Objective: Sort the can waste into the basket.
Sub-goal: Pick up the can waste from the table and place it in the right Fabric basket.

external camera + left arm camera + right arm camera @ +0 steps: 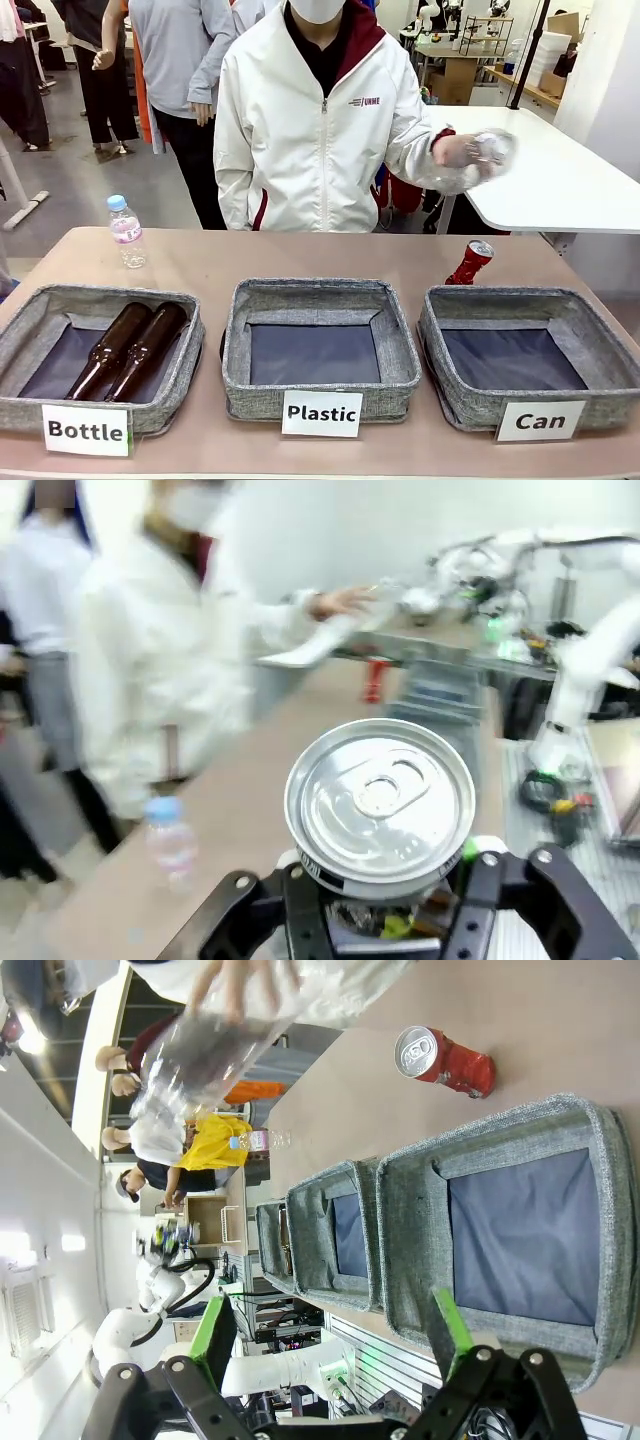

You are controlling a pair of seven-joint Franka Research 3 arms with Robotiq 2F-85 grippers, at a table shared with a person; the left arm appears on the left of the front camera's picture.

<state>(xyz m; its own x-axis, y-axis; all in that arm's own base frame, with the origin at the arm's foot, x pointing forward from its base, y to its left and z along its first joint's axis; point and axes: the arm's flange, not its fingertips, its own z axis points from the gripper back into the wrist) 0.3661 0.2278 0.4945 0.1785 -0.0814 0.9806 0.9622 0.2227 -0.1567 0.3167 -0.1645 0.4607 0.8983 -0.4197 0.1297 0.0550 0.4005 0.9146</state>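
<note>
On your surface the lower-right Can basket is empty; red can above it, left claw clamps a silver-topped can, right claw apart

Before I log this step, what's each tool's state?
Left tool: closed on a can.
Right tool: open, holding nothing.

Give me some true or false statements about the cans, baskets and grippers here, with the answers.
1. The Can basket has a can in it. False: the red can is on the table beyond it.
2. Two brown bottles lie in the Bottle basket. True.
3. The left gripper is shut on a can. True.
4. The right gripper grips a plastic bottle. False: its jaws stand open, holding nothing.
</note>
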